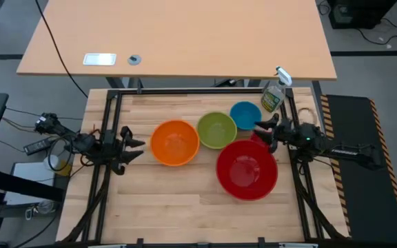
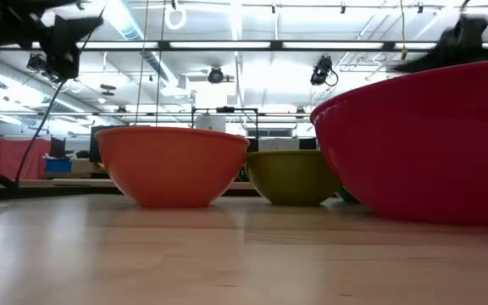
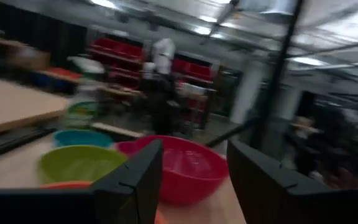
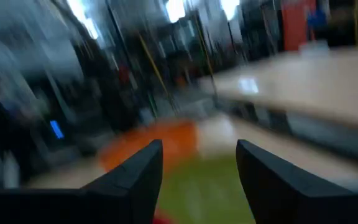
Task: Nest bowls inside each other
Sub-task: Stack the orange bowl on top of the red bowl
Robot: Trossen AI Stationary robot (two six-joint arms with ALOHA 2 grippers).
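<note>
Five bowls stand upright on their bases on the wooden table: an orange one (image 1: 174, 142), a lime green one (image 1: 216, 129), a blue one (image 1: 245, 114), a large red one (image 1: 247, 169) and a smaller magenta-pink one. A magenta-pink rim (image 3: 124, 147) shows beside the red bowl (image 3: 188, 165) in the left wrist view. My left gripper (image 1: 135, 148) hovers open at the table's left edge, left of the orange bowl, with nothing between its fingers (image 3: 194, 180). My right gripper (image 1: 262, 131) hovers open at the right edge, between the blue and red bowls, also touching nothing (image 4: 199, 180).
A clear spray bottle (image 1: 274, 93) stands at the table's far right corner. A light wooden desk (image 1: 178, 34) lies beyond the far edge. Black frame rails (image 1: 109, 117) run along the table's sides. Bare wood (image 1: 178, 213) stretches along the near edge.
</note>
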